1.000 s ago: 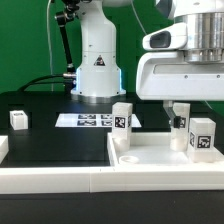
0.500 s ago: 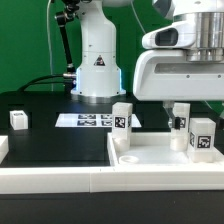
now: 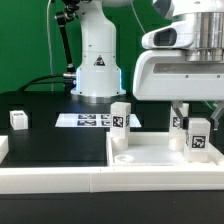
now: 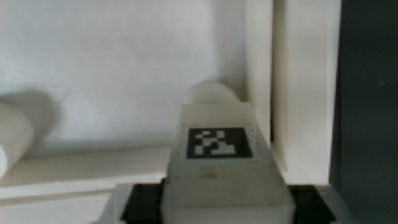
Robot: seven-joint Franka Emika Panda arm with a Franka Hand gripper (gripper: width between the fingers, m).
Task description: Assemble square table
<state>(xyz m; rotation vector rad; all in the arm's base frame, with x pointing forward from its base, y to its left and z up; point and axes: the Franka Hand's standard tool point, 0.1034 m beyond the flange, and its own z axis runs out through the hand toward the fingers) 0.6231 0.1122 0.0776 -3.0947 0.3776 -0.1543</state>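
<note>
the pincer (image 3: 197, 128) pinches a tagged leg (image 3: 199, 137) upright over the tabletop (image 3: 150, 157).

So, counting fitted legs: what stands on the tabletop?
Three tagged legs show on the tabletop: one on the exterior view's left, two beneath the end effector. Their seating is hidden.

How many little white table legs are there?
4 in view: one leg alone on the black table, one standing at the tabletop's back corner, one behind the gripper, one between its fingers.
</note>
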